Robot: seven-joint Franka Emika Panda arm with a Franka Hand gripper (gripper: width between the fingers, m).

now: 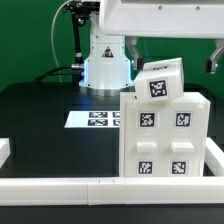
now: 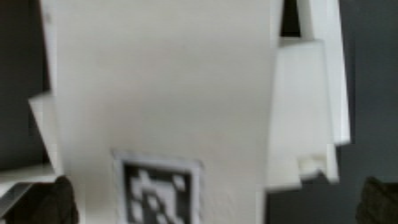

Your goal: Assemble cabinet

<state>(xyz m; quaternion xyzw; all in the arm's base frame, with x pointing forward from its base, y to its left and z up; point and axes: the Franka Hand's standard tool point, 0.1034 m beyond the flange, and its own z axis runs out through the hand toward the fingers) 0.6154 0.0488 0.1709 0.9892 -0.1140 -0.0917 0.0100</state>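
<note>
While I watch remotely:
Cabinet: the cabinet stands upright on the black table, toward the exterior view's right, tags facing me.
Gripper: the gripper is over it; whether the jaws are closed I cannot tell.
Marker board: the marker board lies flat beside it.

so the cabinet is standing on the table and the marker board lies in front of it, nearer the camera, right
Not quite. The cabinet does stand on the table, but the marker board lies behind it, toward the robot base, at the exterior view's left, not nearer the camera. The exterior view shows this.
</note>
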